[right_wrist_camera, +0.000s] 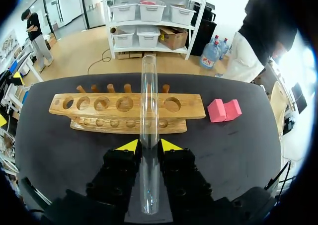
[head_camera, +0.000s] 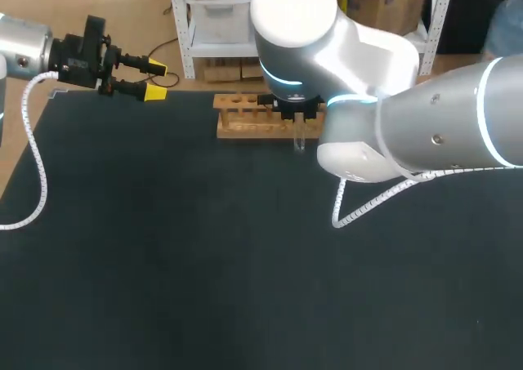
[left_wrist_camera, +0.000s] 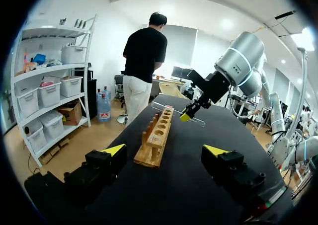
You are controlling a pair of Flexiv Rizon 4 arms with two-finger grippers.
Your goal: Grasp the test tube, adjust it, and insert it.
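Head view: tube (head_camera: 299, 140), seemingly in gripper (head_camera: 297, 118)

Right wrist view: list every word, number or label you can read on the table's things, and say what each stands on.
None can be read. The light wooden test tube rack shows only bare wood, the clear glass test tube shows no printed scale or label, and the pink block is plain.

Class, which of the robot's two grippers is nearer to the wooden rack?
Right. The right gripper, shut on the test tube, is close beside the wooden rack. The left gripper hangs open by the far left edge of the table, well apart from the rack.
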